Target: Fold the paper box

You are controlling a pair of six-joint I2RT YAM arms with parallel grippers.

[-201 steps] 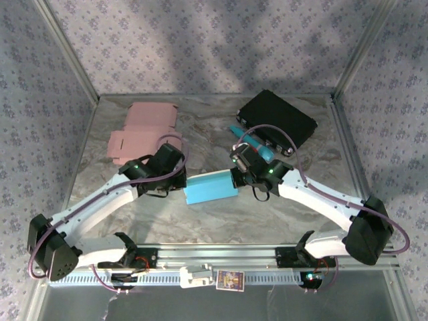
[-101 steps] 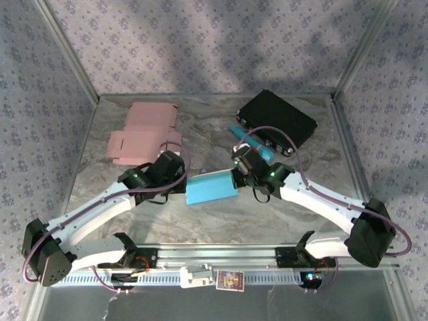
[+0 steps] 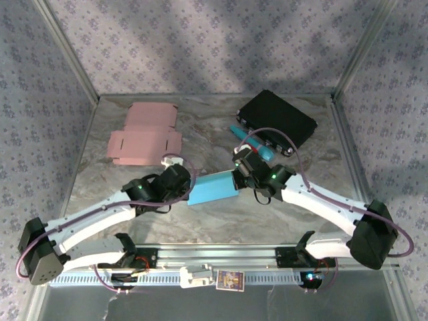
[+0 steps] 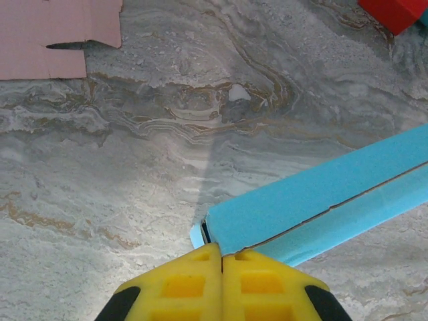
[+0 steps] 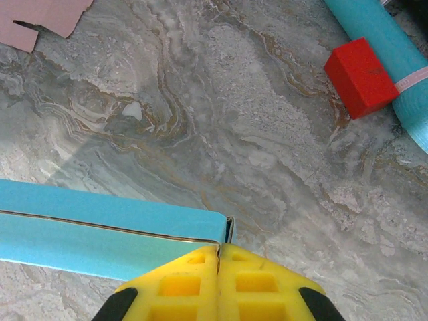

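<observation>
The blue paper box (image 3: pixel 212 188) is held folded into a long closed shape above the middle of the marble table, slightly tilted. My left gripper (image 3: pixel 190 190) is shut, its yellow fingertips (image 4: pixel 221 249) pressed against the box's left end (image 4: pixel 321 200), where a small flap sticks out. The right gripper (image 3: pixel 237 177) is shut too, its tips (image 5: pixel 219 249) touching the corner of the box's right end (image 5: pixel 100 231), beside a narrow gap at the end flap. The box's lengthwise seam runs to both pairs of tips.
A flat pink unfolded box (image 3: pixel 144 136) lies at the back left. A black case (image 3: pixel 277 122) sits at the back right, with a teal cylinder (image 3: pixel 251 142) and a red block (image 5: pixel 361 77) in front of it. Metal frame rails edge the table.
The left arm has turned its shut gripper at the box's left end. The box has tilted slightly. The right gripper has barely shifted.
</observation>
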